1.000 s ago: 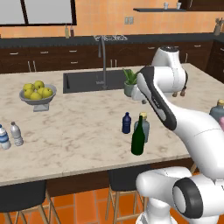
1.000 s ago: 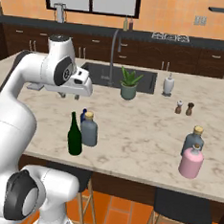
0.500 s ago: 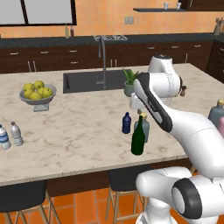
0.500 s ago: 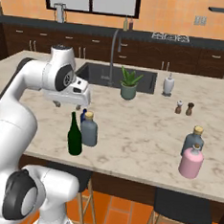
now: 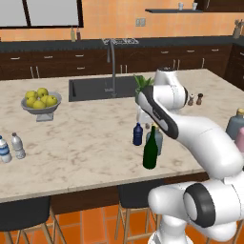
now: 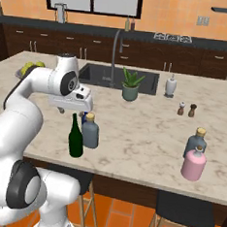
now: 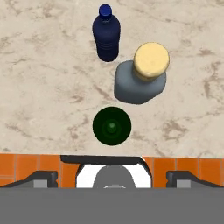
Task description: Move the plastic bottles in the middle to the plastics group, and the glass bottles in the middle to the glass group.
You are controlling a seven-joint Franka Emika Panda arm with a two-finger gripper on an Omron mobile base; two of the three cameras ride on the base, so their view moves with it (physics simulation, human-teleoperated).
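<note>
Three bottles stand bunched mid-counter: navy bottle point(image 5: 137, 134), squat grey-blue bottle point(image 6: 90, 131) with tan cap, tall green wine bottle point(image 5: 150, 148). In the hand view, seen from straight above, the wine bottle's round top point(image 7: 112, 125) sits nearest the gripper, the grey-blue bottle point(image 7: 142, 78) just beyond and to its right, the navy bottle point(image 7: 106, 37) furthest. All three upright, close together, none gripped.

Arm is bent over the cluster, elbow high, hand pointing straight down above the bottles. Gripper point(image 7: 112, 177) has its jaws spread wide apart, nothing between them; the two dark fingertips point(image 7: 41, 177) sit at the far left and right of the hand view's bottom. In the right base view the white hand block point(image 6: 70, 99) hovers just above and left of the bottle tops.

Plastics group point(image 5: 12, 147): two clear water bottles at the counter's left edge. Glass group at the right end: grey-blue bottle point(image 6: 196, 142) with pink bottle point(image 6: 194, 163) just in front.

Fruit bowl point(image 5: 41, 106) left of the sink point(image 5: 95, 88).
</note>
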